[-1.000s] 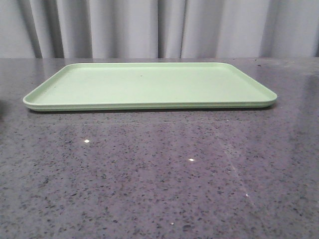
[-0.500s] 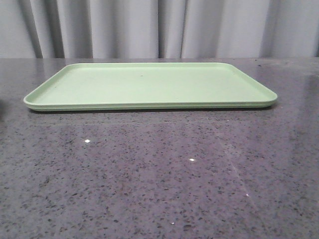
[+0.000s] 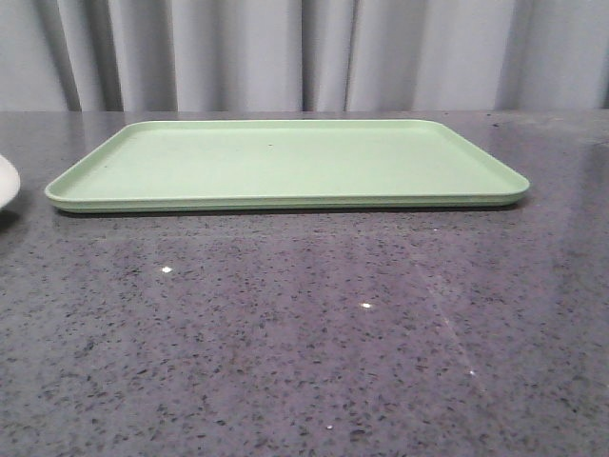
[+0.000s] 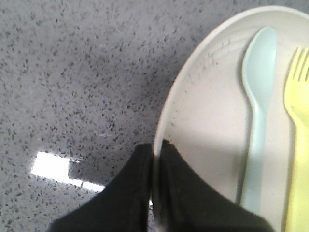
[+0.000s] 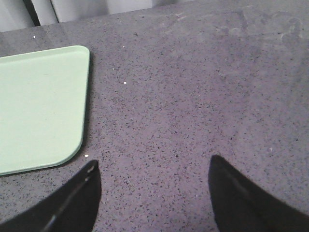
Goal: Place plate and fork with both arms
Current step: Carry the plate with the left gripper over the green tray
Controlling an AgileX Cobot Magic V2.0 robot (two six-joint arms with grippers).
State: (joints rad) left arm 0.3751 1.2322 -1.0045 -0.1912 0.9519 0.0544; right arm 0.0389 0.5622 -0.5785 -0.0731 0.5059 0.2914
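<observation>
Edging into the front view's left margin where bare table [image 3: 285, 343] showed half a second earlier: the plate [image 3: 5, 181], likely being carried toward the light-green tray [image 3: 285, 162], itself empty. Pinched at the rim by the left gripper [image 4: 157, 159], bearing a pale blue spoon [image 4: 258, 96] and the fork [image 4: 298, 121]. Spread wide over bare table, holding nothing: the right gripper [image 5: 154, 186].

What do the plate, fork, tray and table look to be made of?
Plate: probably matte plastic, cream, with a thin molded rim and dull sheen.
Fork: likely plastic, bright uniform yellow, thick soft-edged tines.
Tray: likely matte plastic or melamine, even pale green, rounded molded lip.
Table: polished stone or a stone-look surface, gray with dark speckles and glossy light reflections.
</observation>
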